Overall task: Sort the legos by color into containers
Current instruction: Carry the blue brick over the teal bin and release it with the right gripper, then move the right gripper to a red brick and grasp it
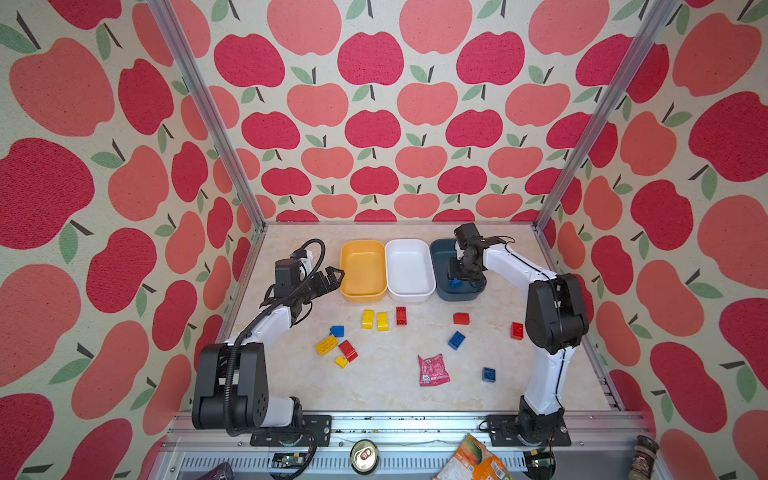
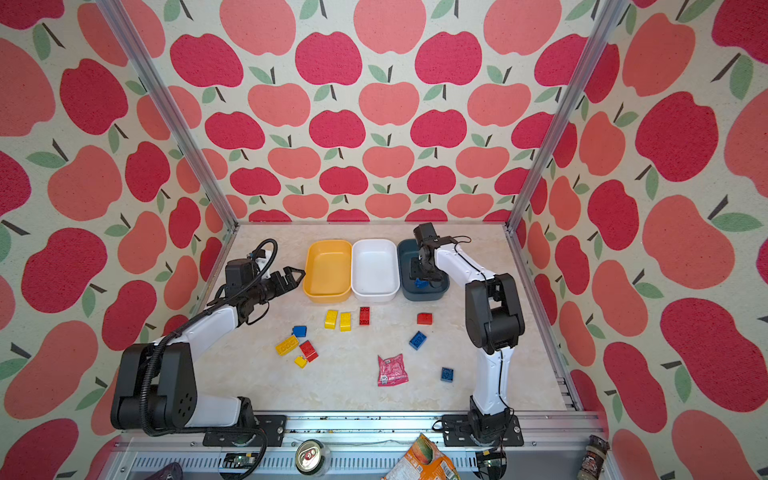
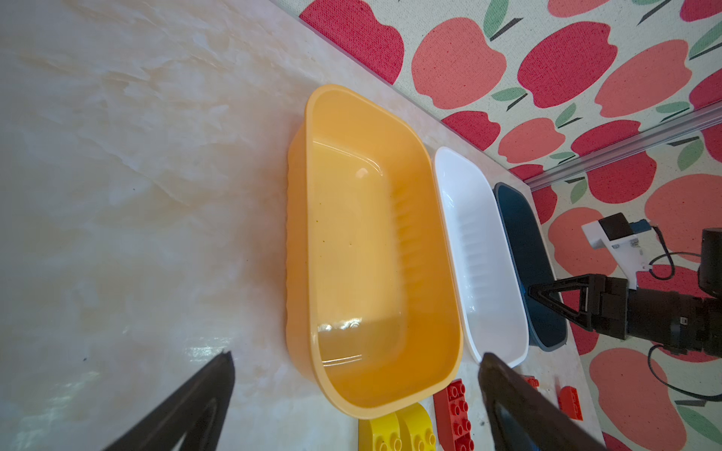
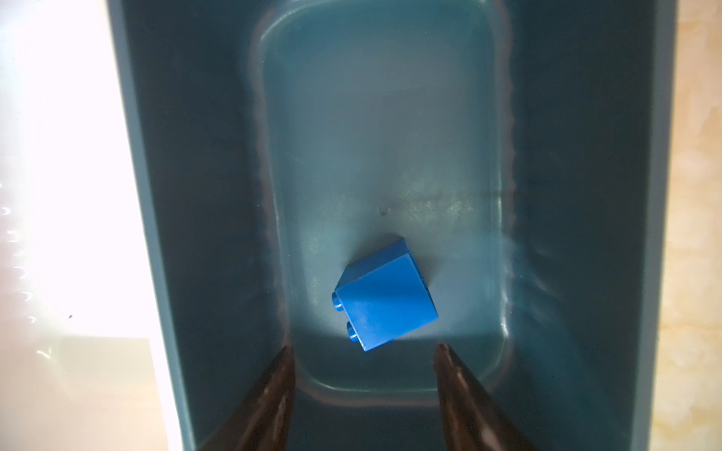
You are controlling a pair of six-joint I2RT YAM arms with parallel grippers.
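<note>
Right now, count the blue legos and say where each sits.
4. One blue lego lies in the dark bin. Three on the table: one by the yellow brick, one right of centre, one near the pink packet. The right arm may hide more.

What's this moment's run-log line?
right gripper: open over dark blue bin | blue brick: inside it | left gripper: open, empty | yellow bin: empty

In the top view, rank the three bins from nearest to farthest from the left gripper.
1. The yellow-orange bin: left end of the row, right beside the left gripper.
2. The white bin: middle of the row.
3. The dark blue-grey bin: right end of the row.
</note>
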